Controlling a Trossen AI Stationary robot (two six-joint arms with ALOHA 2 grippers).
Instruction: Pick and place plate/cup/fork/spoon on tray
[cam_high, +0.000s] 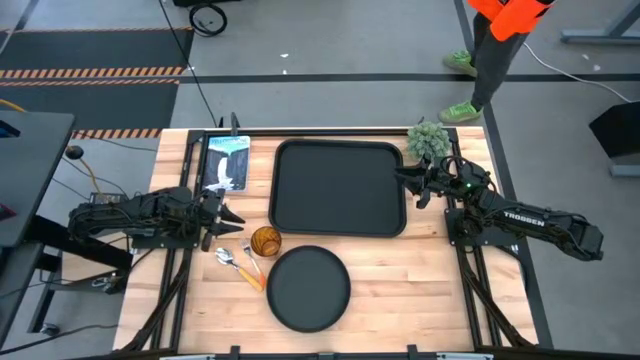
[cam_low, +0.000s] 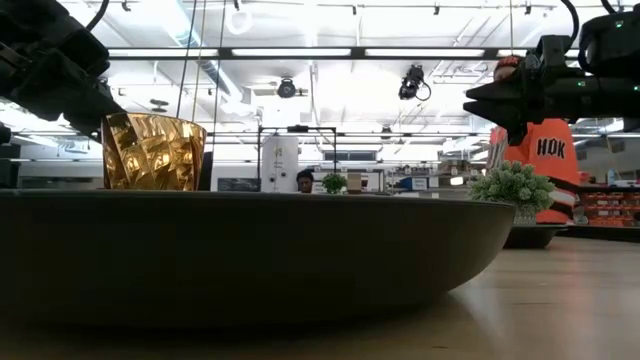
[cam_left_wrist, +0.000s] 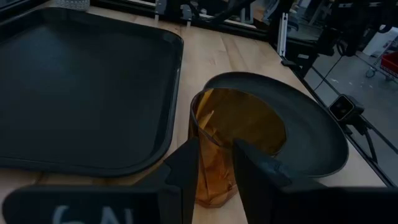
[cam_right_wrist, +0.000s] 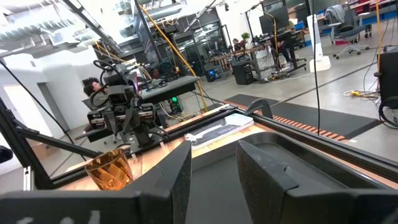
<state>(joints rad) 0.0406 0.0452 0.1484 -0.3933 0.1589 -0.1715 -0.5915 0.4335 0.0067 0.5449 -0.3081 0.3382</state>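
The butcher-block table sits in a big workshop with hazard tape on the floor and a person in orange standing past its far edge. From above, the tray lies bare in the middle, so by my reckoning nothing has been placed yet and all four pieces are left: the plate just on the near side of it, the cup upright between the tray's near-left corner and the plate, and the spoon and fork lying side by side left of the plate, long axes slanting, orange handles toward the plate and the near edge. The left gripper hangs just left of the cup, the right gripper at the tray's right rim beside a potted plant. At table height the cup shows behind the plate's rim, mouth up. The left wrist camera has its fingers a narrow gap apart, aimed at the cup (not touching it, as far as I can see). The right wrist camera shows empty fingers likewise parted over the tray.
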